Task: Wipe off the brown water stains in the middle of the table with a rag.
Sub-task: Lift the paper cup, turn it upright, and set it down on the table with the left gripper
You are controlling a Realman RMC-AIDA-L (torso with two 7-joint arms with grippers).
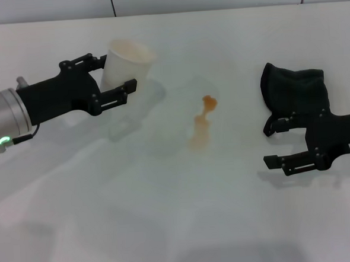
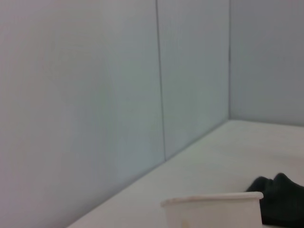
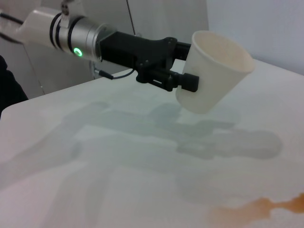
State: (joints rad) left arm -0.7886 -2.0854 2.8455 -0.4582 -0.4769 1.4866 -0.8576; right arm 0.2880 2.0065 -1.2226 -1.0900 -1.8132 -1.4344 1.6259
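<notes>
The brown water stains form an orange blob with a paler streak in the middle of the white table; the right wrist view catches their edge. The dark rag lies bunched at the right, also visible in the left wrist view. My right gripper is open just in front of the rag, its far finger at the cloth's edge, nothing between its fingers. At the far left my left gripper is shut on a white cup, held tilted above the table.
The cup's rim fills the low part of the left wrist view. A grey panelled wall runs along the table's far edge. The arms' shadows fall on the tabletop under the cup.
</notes>
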